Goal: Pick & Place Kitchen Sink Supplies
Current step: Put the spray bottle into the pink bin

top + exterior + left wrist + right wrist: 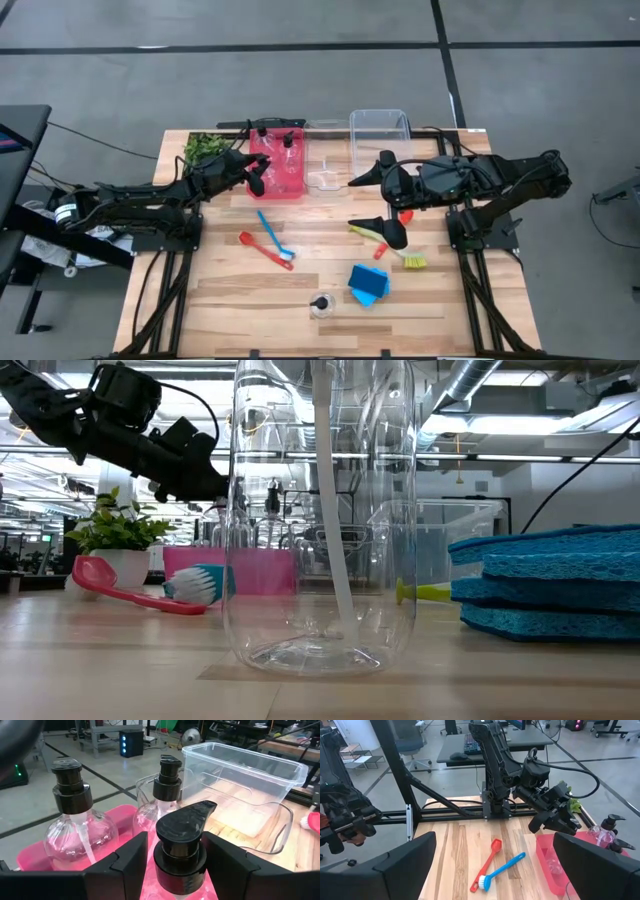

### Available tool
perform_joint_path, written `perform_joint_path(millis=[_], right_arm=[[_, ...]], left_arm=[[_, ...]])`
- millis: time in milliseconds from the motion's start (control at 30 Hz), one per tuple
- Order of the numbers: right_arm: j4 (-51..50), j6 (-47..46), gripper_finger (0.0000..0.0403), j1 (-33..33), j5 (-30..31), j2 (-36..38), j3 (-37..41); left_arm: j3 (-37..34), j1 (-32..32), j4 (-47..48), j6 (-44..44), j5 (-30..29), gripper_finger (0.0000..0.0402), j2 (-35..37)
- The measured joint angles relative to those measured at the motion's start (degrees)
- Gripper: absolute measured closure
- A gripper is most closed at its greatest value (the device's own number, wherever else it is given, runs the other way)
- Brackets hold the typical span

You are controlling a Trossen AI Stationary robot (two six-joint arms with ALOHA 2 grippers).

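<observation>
we see the left gripper (258, 180) over the red bin (290, 190), its fingers (125, 865) closed around the black pump cap of a clear soap bottle (179, 852), upright, its long axis vertical between them. two more pump bottles (70, 827) stand just beyond in the same bin. a fourth bottle (321, 304) stands on the desk (230, 300) near the blue sponges (368, 284). the right gripper (375, 195) hangs fully open beside the clear bin (380, 120), nearer the yellow-green brush (385, 245) lying flat below it; the red utensil (262, 248) and blue brush (273, 236) lie closer to the left arm.

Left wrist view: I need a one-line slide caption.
Left gripper holds a pump bottle over the red bin, beside two more bottles.
</observation>
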State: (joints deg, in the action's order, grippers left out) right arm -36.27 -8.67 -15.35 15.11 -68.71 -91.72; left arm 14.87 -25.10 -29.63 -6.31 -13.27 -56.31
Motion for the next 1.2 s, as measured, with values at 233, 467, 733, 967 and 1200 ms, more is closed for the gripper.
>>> perform_joint_path(millis=[233,467,733,967,1200], right_arm=[[0.0,0.0,0.0006,0.0,0.0,0.0,0.0],[0.0,0.0,0.0005,0.0,0.0,0.0,0.0],[0.0,0.0,0.0006,0.0,0.0,0.0,0.0],[0.0,0.0,0.0006,0.0,0.0,0.0,0.0],[0.0,0.0,0.0005,0.0,0.0,0.0,0.0]], left_arm=[[0.0,0.1,0.0,0.6,0.2,0.0215,0.0],[0.0,0.1,0.0,3.0,2.6,0.0215,0.0],[0.0,0.5,0.0,6.0,2.5,0.0214,0.0],[0.0,1.6,0.0,6.5,2.4,0.0193,0.0],[0.0,1.6,0.0,6.5,2.4,0.0169,0.0]])
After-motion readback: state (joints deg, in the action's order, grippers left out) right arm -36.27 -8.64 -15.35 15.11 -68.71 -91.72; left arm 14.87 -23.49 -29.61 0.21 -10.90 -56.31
